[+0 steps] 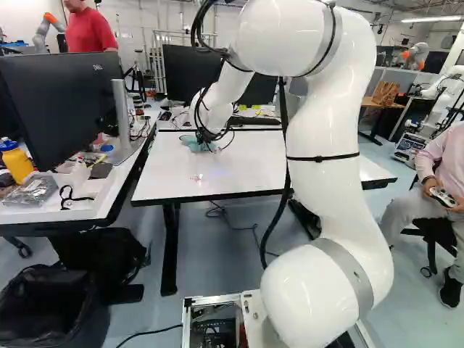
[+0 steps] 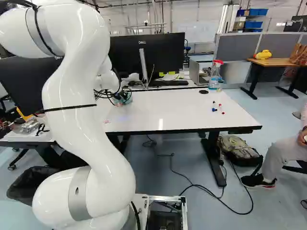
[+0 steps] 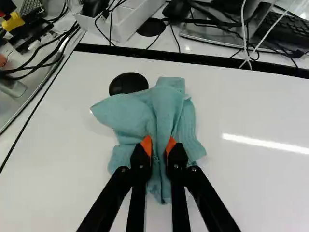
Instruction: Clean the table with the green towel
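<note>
The towel (image 3: 140, 113) is a plain soft blue-green; the gripper (image 1: 211, 147) is black with orange pads (image 3: 147, 144). The tabletop (image 2: 177, 112) is white, edged in black, and bears pinkish-red marks (image 2: 106, 121). The disc (image 3: 128, 83) by the towel is black. The arm (image 1: 322, 196) is white with grey bands and black straps. Small pieces (image 2: 214, 109) show red and blue. The spray bottle (image 2: 214, 81) has a red and white head and bluish contents.

Green towel (image 3: 166, 104) partly hidden behind claw (image 1: 209, 143) (underside too, seemingly).
</note>
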Controlling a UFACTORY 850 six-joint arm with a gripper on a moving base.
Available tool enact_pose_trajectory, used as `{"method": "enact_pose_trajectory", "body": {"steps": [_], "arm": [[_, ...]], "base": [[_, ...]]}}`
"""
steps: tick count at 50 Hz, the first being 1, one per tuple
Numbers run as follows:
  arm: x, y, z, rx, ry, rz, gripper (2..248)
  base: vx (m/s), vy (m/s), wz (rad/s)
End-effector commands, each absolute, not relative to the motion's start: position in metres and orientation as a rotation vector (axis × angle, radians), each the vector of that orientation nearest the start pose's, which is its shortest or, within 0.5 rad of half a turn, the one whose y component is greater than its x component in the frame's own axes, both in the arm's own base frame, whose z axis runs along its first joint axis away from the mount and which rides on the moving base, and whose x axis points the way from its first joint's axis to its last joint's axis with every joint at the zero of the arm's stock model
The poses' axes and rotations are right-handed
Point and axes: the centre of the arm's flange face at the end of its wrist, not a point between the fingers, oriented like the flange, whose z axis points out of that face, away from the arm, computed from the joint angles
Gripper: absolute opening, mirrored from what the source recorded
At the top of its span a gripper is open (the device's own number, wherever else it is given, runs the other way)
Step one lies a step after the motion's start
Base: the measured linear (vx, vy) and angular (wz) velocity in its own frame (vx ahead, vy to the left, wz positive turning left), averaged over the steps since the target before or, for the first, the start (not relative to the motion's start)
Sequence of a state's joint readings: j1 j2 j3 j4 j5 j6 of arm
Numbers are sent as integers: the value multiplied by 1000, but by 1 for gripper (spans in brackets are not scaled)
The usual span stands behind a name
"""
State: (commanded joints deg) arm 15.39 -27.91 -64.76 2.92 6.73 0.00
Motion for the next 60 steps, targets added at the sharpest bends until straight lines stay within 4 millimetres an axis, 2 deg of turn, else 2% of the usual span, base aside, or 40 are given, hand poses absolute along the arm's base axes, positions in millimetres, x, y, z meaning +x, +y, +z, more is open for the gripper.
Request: {"method": "enact_pose_trajectory", "body": {"steps": [12,28,45,60], "arm": [[609,148,392,-2811,-262,-1126,51],[638,148,389,-2801,-246,-1157,51],[666,160,385,-2779,-256,-1190,51],[666,184,384,-2759,-302,-1190,51]], "base": [[0,0,0],[0,0,0],[0,0,0],[0,0,0]]}}
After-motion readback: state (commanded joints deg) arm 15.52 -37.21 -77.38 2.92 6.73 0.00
